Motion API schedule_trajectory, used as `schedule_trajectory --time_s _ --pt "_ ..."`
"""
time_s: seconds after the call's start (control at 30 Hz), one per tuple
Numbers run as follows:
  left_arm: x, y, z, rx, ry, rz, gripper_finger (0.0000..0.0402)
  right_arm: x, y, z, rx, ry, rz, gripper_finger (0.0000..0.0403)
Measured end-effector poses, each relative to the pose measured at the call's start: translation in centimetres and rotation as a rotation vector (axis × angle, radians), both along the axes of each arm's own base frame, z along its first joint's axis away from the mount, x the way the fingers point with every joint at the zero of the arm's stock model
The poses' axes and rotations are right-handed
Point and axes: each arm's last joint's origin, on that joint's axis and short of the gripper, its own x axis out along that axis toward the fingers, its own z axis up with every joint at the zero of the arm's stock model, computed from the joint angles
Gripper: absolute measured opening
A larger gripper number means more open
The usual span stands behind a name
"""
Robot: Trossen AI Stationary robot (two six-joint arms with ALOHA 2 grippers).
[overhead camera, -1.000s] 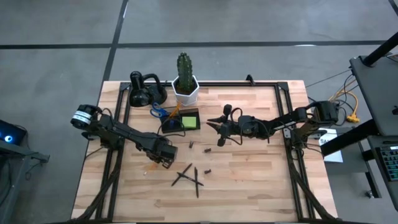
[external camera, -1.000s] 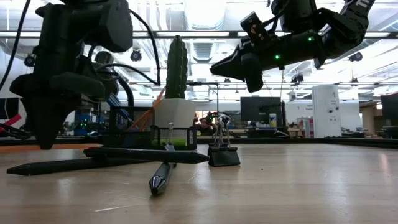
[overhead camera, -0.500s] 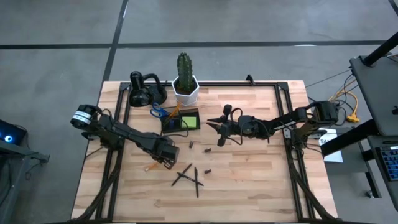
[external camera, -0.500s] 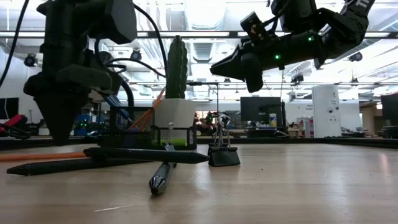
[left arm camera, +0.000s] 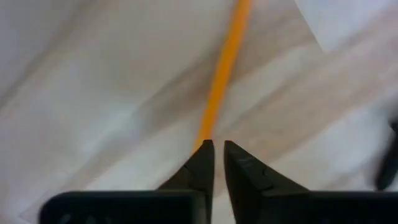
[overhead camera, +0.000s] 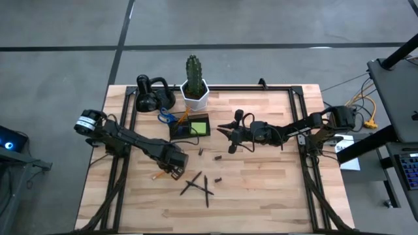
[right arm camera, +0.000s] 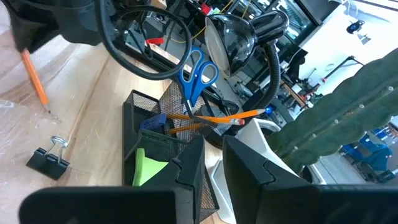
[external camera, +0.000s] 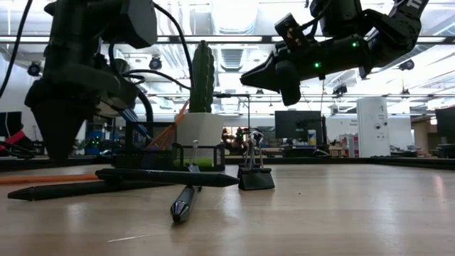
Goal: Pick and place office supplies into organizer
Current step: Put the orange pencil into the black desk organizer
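My left gripper (overhead camera: 170, 170) (left arm camera: 219, 150) stands over the near left of the table, fingers almost together and pointing down just above an orange pencil (left arm camera: 224, 68) (overhead camera: 159, 175). The pencil lies flat on the wood (external camera: 43, 178); I cannot tell whether a fingertip touches its end. My right gripper (overhead camera: 225, 130) (right arm camera: 214, 155) hovers open, clear of the table, right of the dark mesh organizer (overhead camera: 191, 127) (right arm camera: 161, 143). The organizer holds blue-handled scissors (right arm camera: 198, 71), orange pencils and a lime-green pad (right arm camera: 146, 165). Three black pens (overhead camera: 196, 185) (external camera: 167, 176) lie crossed on the table.
Small black binder clips (external camera: 254, 174) (overhead camera: 218, 179) (right arm camera: 50, 160) lie between the pens and the organizer. A white hexagonal cactus pot (overhead camera: 194, 94) and a black looped lamp (overhead camera: 151, 94) stand at the far edge behind the organizer. Bare wood stretches across the table's right half.
In the low view my left gripper has drifted a little sideways and back and has risen slightly off the table. The orange pencil now shows lying on the wood below it. My right arm has kept still.
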Motion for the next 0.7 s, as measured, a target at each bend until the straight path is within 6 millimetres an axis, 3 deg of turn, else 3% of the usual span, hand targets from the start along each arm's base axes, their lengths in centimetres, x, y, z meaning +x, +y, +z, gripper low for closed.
schedule_trajectory --time_s 0.33,0.7 --pt "0.3 -0.6 0.7 -0.084 0.014 0.01 0.0176 0.0 0.0 0.0 0.0 0.0 0.0 0.0047" --pt "-0.8 -2.9 0.4 0.047 -0.016 -0.114 0.0186 0.0 0.0 0.0 -0.003 0.001 0.0 0.0047"
